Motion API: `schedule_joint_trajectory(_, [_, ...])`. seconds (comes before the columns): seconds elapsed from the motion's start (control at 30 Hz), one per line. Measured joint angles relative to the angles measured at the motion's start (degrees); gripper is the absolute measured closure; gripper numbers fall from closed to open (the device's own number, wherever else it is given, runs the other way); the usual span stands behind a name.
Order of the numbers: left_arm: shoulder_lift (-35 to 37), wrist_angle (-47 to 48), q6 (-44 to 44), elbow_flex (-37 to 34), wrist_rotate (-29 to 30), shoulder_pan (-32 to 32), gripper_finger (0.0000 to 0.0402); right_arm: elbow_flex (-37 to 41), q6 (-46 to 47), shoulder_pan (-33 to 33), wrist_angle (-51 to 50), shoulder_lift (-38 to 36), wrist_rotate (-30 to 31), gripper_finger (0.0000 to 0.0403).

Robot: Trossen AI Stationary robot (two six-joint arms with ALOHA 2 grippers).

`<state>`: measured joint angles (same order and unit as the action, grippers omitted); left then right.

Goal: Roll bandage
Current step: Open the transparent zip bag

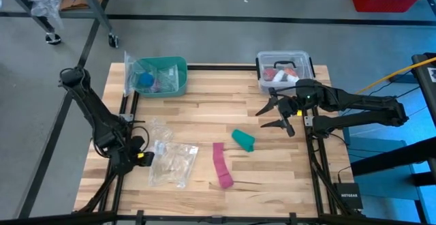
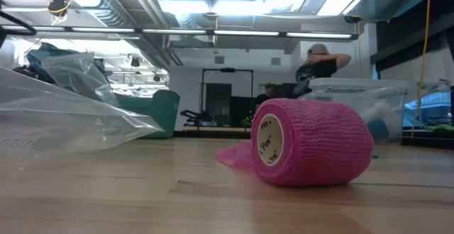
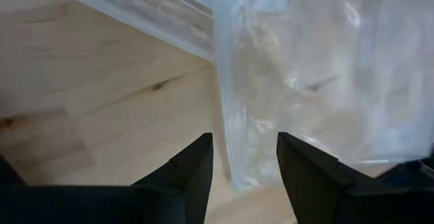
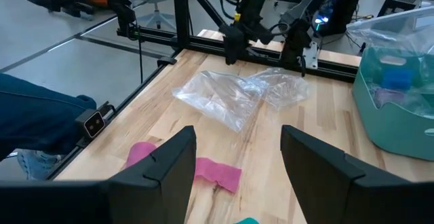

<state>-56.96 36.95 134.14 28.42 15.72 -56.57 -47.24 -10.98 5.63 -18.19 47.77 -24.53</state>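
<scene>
Teal bandage (image 1: 243, 140) mostly from above

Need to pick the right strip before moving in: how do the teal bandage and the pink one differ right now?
The teal bandage is a compact bundle lying nearer the right pincer; the pink bandage trails a flat unrolled strip from its roll, farther towards the table's front edge. Teal looks wider, pink narrower. Both lie loose on the wooden table, touched by neither pincer.

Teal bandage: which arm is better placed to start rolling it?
Probably the right. In the high view the right gripper hangs open just beside the teal bandage. The left gripper sits at the table's far left edge, over a clear plastic bag, with the pink bandage between.
</scene>
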Motion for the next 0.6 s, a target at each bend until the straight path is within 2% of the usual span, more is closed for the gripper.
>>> schedule_joint_trajectory(0.47, [-9.91, -0.81, -0.6, 0.02, -0.34, 3.84, 0.0247, 0.0, 0.0, 0.0, -0.01, 0.0, 0.0, 0.0186])
schedule_joint_trajectory(0.6, [-11.64, -5.14, -2.63, 0.02, -0.39, 4.86, 0.0247, -0.02, 0.0, 0.0, 0.02, 0.0, 0.02, 0.0186])
